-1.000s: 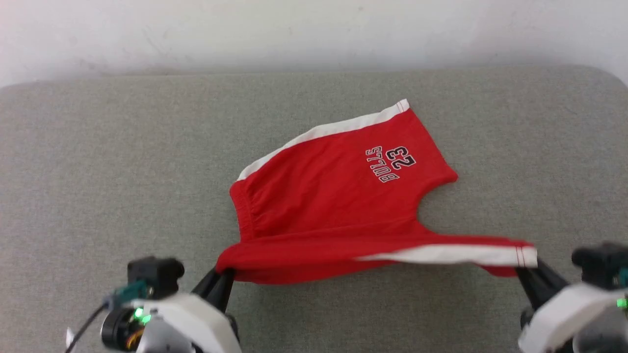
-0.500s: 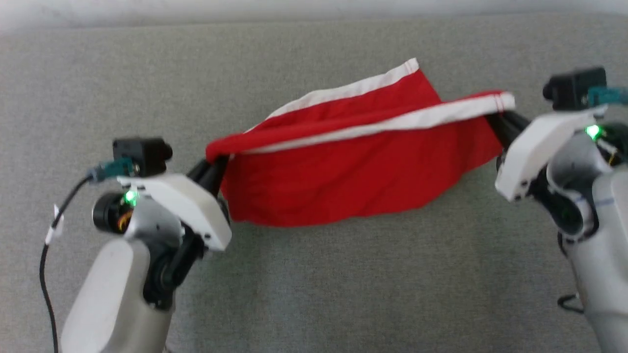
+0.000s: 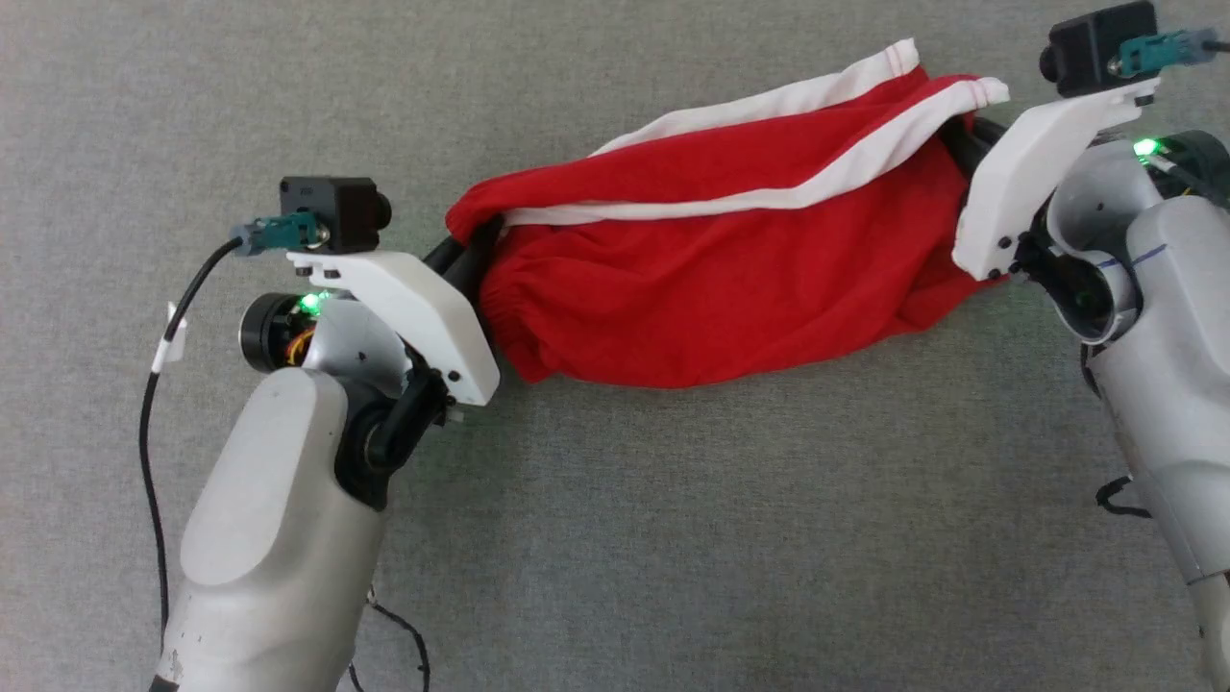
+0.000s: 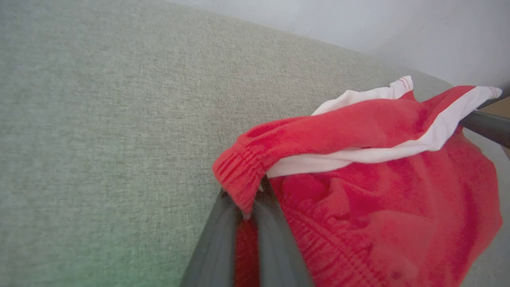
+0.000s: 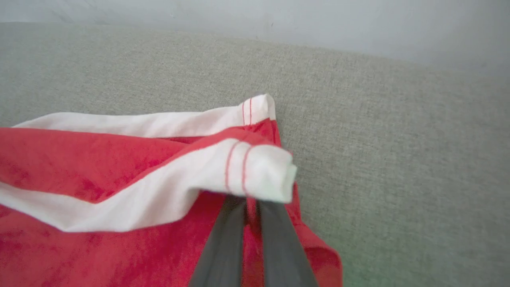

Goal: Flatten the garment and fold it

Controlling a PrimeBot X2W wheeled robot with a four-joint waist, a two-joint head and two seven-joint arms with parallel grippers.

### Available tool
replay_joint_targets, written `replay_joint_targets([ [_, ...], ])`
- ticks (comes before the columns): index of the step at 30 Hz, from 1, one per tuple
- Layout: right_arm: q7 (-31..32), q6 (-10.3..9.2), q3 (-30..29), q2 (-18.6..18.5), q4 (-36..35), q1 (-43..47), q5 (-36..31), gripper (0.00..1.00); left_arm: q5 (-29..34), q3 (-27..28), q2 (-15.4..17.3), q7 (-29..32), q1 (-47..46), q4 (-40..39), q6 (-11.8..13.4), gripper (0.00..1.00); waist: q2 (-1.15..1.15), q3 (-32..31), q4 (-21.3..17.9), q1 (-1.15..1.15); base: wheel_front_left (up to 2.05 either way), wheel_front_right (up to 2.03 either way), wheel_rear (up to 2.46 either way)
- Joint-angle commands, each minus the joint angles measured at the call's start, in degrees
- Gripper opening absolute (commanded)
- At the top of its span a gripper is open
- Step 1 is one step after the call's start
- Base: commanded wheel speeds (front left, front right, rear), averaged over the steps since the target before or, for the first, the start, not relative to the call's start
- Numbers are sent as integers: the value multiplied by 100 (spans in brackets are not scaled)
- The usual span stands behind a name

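Note:
The garment (image 3: pixel 711 279), bright red shorts with a white side stripe, hangs stretched between my two grippers above the grey cushion. My left gripper (image 3: pixel 471 252) is shut on the elastic waistband corner at the garment's left end; in the left wrist view the red waistband (image 4: pixel 239 179) folds over my fingers (image 4: pixel 215 247). My right gripper (image 3: pixel 961 139) is shut on the white-trimmed hem corner at the right end; in the right wrist view that hem (image 5: pixel 259 167) drapes over my fingers (image 5: pixel 227 243). The lifted near half lies folded toward the far half, whose white edge (image 3: pixel 826 91) shows behind.
A grey fabric cushion (image 3: pixel 673 538) spreads under everything. A pale wall (image 5: pixel 279 20) rises behind its far edge. A black cable (image 3: pixel 154 404) loops beside my left forearm.
Both grippers have carried the garment's near edge down and away from me, over the far half. The printed lettering is now covered. The head camera has tilted down.

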Motion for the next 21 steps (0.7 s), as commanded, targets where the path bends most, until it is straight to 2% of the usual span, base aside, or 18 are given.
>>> replay_joint_targets([
  [1,-156,-4,112,30,231,-125,84,99,-62,-25,-47,-76,-107,155,-79,33,0,70,63,-1,0,0,0],
  [2,-240,-4,168,35,341,-148,122,100,-87,-32,-74,-115,-111,210,-108,60,0,55,67,-1,0,0,0],
  [3,-350,-4,233,29,429,-157,156,100,-108,-28,-99,-173,-104,249,-125,100,0,24,73,-1,0,0,0],
  [6,-738,-4,442,-25,590,-108,218,100,-72,9,-106,-415,-30,276,-106,100,0,-103,71,-1,0,0,0],
  [14,-2187,-4,703,-257,371,569,98,100,169,144,28,-993,731,-331,235,100,0,-703,2,-1,0,0,0],
  [18,-2643,-4,556,-274,7,1116,-25,100,246,173,168,-895,1223,-784,457,100,0,-1094,-98,-1,0,0,0],
  [21,-2744,-4,339,-265,-417,1585,-141,100,237,141,274,-656,1490,-1128,536,100,0,-1325,-171,-1,0,0,0],
])
